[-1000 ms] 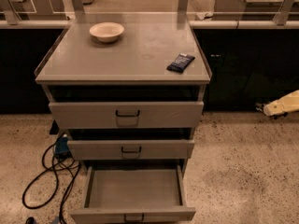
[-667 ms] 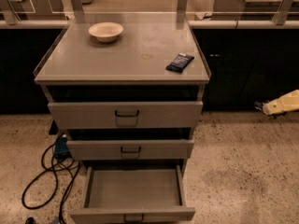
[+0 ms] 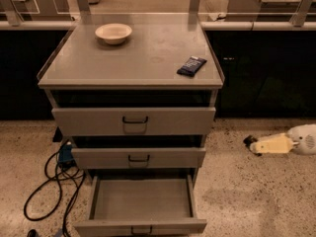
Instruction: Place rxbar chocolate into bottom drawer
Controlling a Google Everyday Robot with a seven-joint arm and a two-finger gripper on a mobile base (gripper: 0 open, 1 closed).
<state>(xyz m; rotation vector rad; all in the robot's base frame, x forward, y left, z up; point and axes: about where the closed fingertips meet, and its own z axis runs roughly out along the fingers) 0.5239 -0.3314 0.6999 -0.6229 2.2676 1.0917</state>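
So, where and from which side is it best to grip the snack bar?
Across its narrow width, near the middle, coming straight down from above. The snack bar lies flat on the cabinet top, diagonal near the front right corner, so the gripper, now low at the cabinet's right, far from it, should probably rotate to match.

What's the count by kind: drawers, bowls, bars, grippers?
Drawers: 3, only the bottom drawer open
Bowls: 1, the bowl on the cabinet top
Bars: 1, the rxbar chocolate on the same top, right side
Grippers: 1, the gripper low at far right
Total: 6
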